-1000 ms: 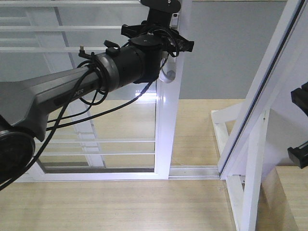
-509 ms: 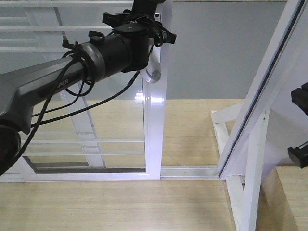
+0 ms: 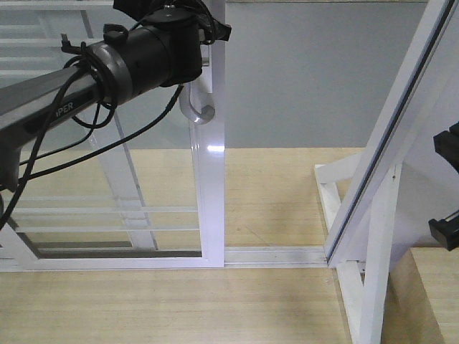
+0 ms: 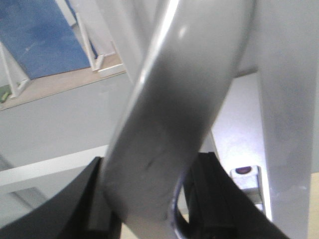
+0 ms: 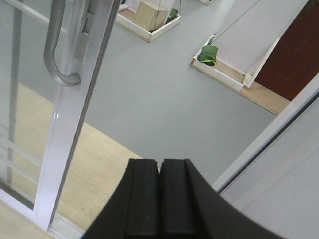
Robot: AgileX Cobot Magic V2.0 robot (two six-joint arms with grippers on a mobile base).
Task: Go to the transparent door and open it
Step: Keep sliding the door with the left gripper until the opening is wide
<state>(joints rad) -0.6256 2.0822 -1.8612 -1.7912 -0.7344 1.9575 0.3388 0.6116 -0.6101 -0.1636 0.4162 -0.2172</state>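
Observation:
The transparent door is a clear glass panel in a glossy white frame, standing on its floor track. Its grey curved bar handle sits on the right stile. My left gripper is shut on that handle, a black finger on each side of the bar. From the left, my left arm reaches to the top of the handle. My right gripper is shut with nothing in it and hangs well right of the door and its handle.
A bare slanted white frame post with white braces stands at the right. The white floor track runs between door and post, with an open gap above it. Light wooden flooring lies in front, grey floor beyond.
The door has slid to the left with my left gripper on its handle, and the gap between stile and slanted post has widened. The right gripper has not moved.

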